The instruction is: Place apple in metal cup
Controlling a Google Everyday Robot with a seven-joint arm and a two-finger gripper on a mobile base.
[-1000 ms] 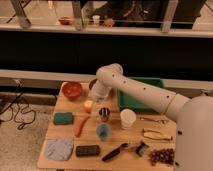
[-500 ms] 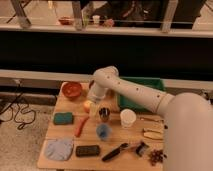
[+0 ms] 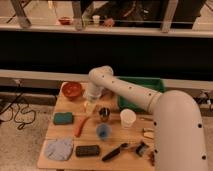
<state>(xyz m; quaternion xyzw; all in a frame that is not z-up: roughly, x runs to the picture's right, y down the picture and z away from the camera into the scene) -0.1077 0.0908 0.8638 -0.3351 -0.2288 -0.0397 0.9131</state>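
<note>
The apple [image 3: 89,106] is a small yellow-orange fruit on the wooden table [image 3: 67,132], just right of the orange-red bowl's front. My gripper [image 3: 92,98] hangs down at a slight tilt from the white arm's wrist [image 3: 100,77], right over the apple and partly covering its top. The metal cup [image 3: 104,114] stands upright on the table a little to the right of and in front of the apple. Its inside is dark.
An orange-red bowl [image 3: 72,90] is at the back left and a green bin [image 3: 145,87] at the back right. A carrot [image 3: 80,125], blue cup [image 3: 103,131], white cup [image 3: 128,118], green sponge [image 3: 63,118], blue cloth [image 3: 59,148], black block [image 3: 87,150] and black-handled tool [image 3: 116,151] lie around.
The arm has swung left and the gripper has come down from beside the apple to right on top of it. The apple and cups have not moved.
</note>
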